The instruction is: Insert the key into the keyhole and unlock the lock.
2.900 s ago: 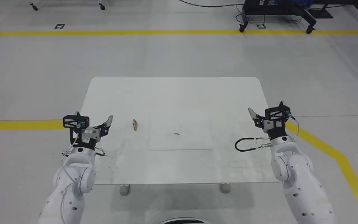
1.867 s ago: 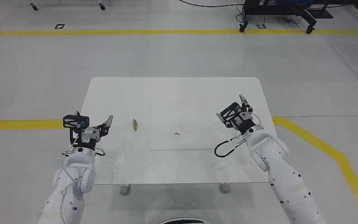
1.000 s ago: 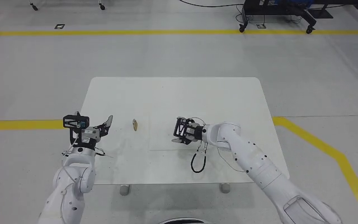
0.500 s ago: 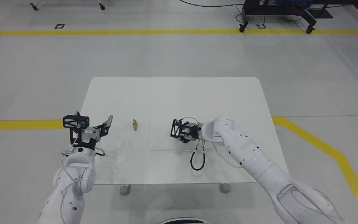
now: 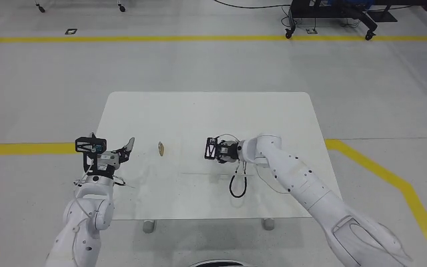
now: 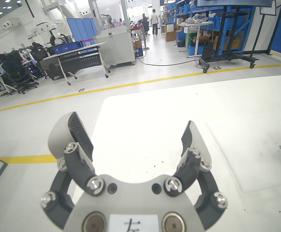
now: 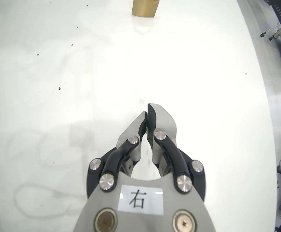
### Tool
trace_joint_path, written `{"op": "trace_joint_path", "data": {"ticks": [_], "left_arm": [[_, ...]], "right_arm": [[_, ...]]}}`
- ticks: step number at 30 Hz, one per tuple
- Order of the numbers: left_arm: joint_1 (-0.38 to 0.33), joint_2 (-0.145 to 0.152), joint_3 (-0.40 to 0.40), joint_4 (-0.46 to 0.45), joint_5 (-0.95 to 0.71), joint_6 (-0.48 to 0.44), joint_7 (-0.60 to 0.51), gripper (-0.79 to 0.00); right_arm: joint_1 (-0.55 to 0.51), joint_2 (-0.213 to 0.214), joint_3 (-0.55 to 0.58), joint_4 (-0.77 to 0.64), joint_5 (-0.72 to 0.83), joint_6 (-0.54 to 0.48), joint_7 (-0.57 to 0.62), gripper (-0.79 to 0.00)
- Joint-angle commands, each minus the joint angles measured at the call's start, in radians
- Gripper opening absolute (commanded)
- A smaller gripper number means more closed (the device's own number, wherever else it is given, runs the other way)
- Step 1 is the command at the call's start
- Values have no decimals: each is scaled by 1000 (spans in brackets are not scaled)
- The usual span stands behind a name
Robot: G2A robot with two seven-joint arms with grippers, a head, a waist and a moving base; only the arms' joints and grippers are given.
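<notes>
The right gripper has its fingers pressed together low over the middle of the white table; whether they pinch anything cannot be told. The small brass padlock lies well ahead of it. The padlock is between the right gripper and the left gripper, which is spread wide at the table's left edge.

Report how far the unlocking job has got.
Done: nothing yet; the small brass padlock lies untouched on the white table. In hand: the right gripper, shut, sits at mid-table, pointed at the padlock; whether it pinches the key is unclear. The left gripper is open by the table's left edge. Left: insertion, turning.
</notes>
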Motion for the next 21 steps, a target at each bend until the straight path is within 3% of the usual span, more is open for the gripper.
{"op": "trace_joint_path", "data": {"ticks": [1, 7, 12, 17, 21], "left_arm": [[0, 0, 0, 0, 0, 0, 0, 0], [0, 0, 0, 0, 0, 0, 0, 0], [0, 0, 0, 0, 0, 0, 0, 0], [0, 0, 0, 0, 0, 0, 0, 0], [0, 0, 0, 0, 0, 0, 0, 0]], "right_arm": [[-20, 13, 27, -37, -22, 4, -22, -785], [-98, 39, 119, -117, 5, 71, -111, -785], [-177, 48, 211, -132, 190, 124, -239, -785], [-248, 56, 312, -102, 469, 44, -372, -785], [-252, 60, 324, -100, 470, 24, -390, -785]]}}
